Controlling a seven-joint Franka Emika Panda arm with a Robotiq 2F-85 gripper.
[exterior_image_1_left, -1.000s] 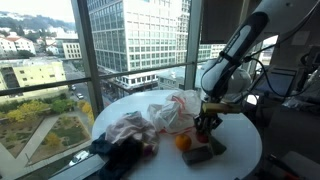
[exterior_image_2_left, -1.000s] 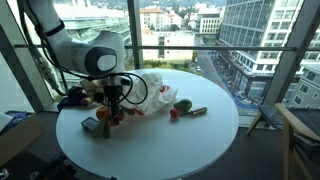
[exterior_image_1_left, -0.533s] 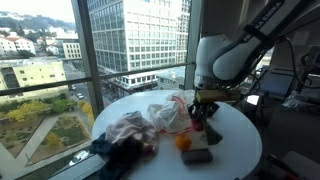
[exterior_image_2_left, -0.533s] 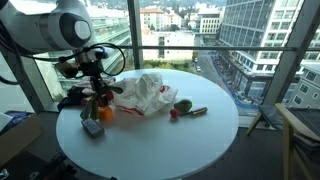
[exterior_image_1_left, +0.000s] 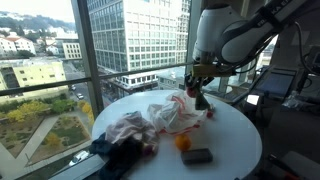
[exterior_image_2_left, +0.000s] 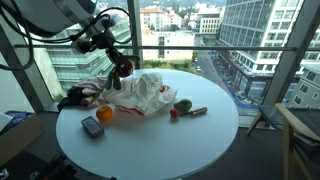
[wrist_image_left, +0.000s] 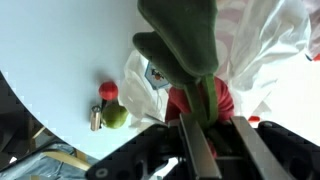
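- Held a red toy (wrist_image_left: 190, 60) in the end effector (exterior_image_1_left: 200, 90), jaws drawn narrow on the red body. Left the green top poking out past the fingertips, probably because soft leaves would give no firm hold.
- Hung well above the worktop (exterior_image_2_left: 170, 145) and over the white bag (exterior_image_2_left: 140, 95), touching neither. Judged high enough to pass the crumpled heap without snagging.
- Saw, below in the wrist view, a lime (wrist_image_left: 115, 117), a red ball (wrist_image_left: 108, 91) and a short metallic bar (wrist_image_left: 96, 118). Found them close together on bare white surface just beside the bag.
- Noted an orange (exterior_image_1_left: 183, 142) and a grey block (exterior_image_1_left: 196, 156) just beside each other. Placed both nearer the rim, well apart from the held toy.
- Noted cloths (exterior_image_1_left: 120, 150) heaped at the bag's other side, the dark one seeming to hang over the rim. Judged that edge crowded and poor for setting anything down.
- Found the widest bare room on the half of the worktop away from the glass, beyond the lime and bar.
- Judged the margin small toward the window (exterior_image_2_left: 160, 40), close behind the end effector in both exterior views. Judged the room upward and inward over the worktop freer.
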